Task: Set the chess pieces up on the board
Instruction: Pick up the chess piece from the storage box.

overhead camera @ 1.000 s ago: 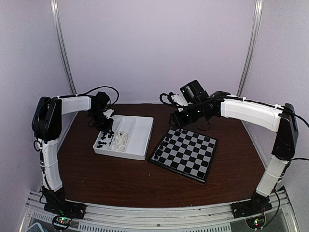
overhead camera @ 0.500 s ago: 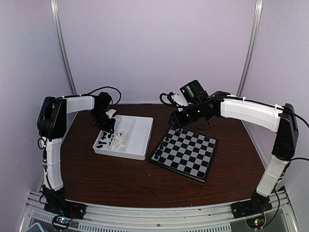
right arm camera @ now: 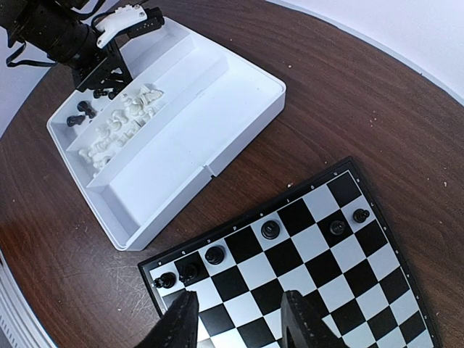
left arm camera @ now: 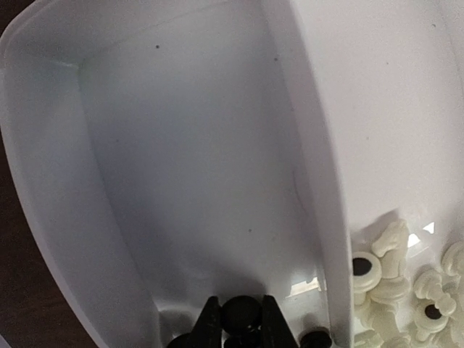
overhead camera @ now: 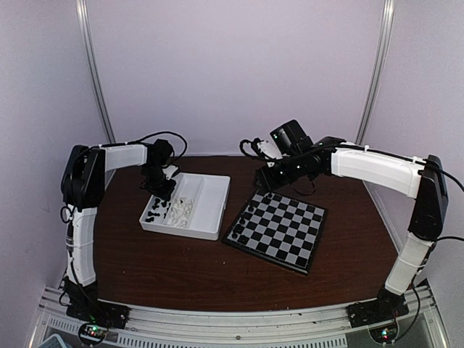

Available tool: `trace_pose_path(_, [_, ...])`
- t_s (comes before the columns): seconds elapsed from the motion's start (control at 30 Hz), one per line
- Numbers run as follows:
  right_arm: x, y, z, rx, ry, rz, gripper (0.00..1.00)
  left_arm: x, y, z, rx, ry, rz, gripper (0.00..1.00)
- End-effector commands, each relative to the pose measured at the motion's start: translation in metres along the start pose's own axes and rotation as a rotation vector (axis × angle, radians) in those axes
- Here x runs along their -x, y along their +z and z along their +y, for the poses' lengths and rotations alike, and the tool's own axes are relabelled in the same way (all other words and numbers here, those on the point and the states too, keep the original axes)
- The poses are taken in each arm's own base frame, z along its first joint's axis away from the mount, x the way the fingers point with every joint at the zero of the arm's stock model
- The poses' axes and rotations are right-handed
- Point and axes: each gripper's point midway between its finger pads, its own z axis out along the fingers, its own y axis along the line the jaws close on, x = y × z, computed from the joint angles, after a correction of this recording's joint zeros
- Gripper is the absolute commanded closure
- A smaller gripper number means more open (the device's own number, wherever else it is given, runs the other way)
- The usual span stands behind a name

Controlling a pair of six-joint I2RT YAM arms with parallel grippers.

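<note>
Only a small part of the job is done. The board [overhead camera: 279, 230] lies right of the middle of the table [overhead camera: 181, 268]. About six black pieces [right arm camera: 270, 230] stand along its far-left edge, and no white one is on it. The white pieces [right arm camera: 119, 127] lie in the tray [overhead camera: 206, 199] on the left, with a few black ones in its left part. There the left gripper [overhead camera: 161, 192] has its fingers closed on a black piece [left arm camera: 241, 313]. The right gripper [right arm camera: 238, 315] hovers over the board's far-left corner, fingers apart and empty.
</note>
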Motion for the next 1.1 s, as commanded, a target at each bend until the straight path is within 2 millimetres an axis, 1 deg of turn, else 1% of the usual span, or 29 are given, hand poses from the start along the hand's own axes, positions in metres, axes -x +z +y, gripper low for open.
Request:
trace_pose_path(0.0, [0.001,-0.002,0.001,0.003,-0.002,-0.014,0.58,0.014,-0.042,0.005,0.032,-0.038,-0.104,0.94])
trace_pose_path(0.1, [0.004,-0.006,0.004,0.021,0.016,-0.044,0.58,0.023,-0.083,0.0,-0.003,-0.084,-0.231,0.94])
trace_pose_path(0.13, [0.006,-0.008,0.006,0.033,0.025,-0.057,0.58,0.024,-0.103,-0.005,-0.034,-0.103,-0.285,0.94])
trace_pose_path(0.23, [0.017,-0.013,0.016,0.091,0.064,-0.124,0.58,0.031,-0.148,-0.029,-0.18,-0.174,-0.43,0.94])
trace_pose_path(0.33, [0.029,-0.019,0.029,0.167,0.104,-0.194,0.58,0.039,-0.193,-0.063,-0.357,-0.238,-0.568,0.93])
trace_pose_path(0.47, [0.051,-0.034,0.058,0.29,0.119,-0.324,0.58,0.05,-0.249,-0.115,-0.566,-0.299,-0.737,0.91])
trace_pose_path(0.53, [0.062,-0.043,0.072,0.341,0.109,-0.401,0.58,0.056,-0.275,-0.137,-0.675,-0.332,-0.813,0.91])
trace_pose_path(0.6, [0.074,-0.054,0.083,0.385,0.109,-0.492,0.58,0.062,-0.299,-0.152,-0.792,-0.374,-0.884,0.91])
trace_pose_path(0.63, [0.079,-0.058,0.087,0.404,0.11,-0.536,0.58,0.063,-0.307,-0.157,-0.841,-0.399,-0.909,0.91])
trace_pose_path(0.67, [0.082,-0.061,0.089,0.419,0.116,-0.57,0.58,0.066,-0.321,-0.162,-0.904,-0.417,-0.956,0.91])
trace_pose_path(0.7, [0.09,-0.068,0.092,0.439,0.12,-0.627,0.58,0.067,-0.328,-0.165,-0.952,-0.441,-0.977,0.91])
trace_pose_path(0.83, [0.106,-0.078,0.093,0.464,0.141,-0.743,0.58,0.069,-0.345,-0.179,-1.073,-0.516,-1.019,0.9])
trace_pose_path(0.97, [0.117,-0.082,0.094,0.474,0.141,-0.796,0.57,0.072,-0.355,-0.198,-1.122,-0.518,-1.019,0.89])
trace_pose_path(1.07, [0.122,-0.078,0.096,0.478,0.138,-0.795,0.57,0.073,-0.358,-0.205,-1.144,-0.509,-1.034,0.89])
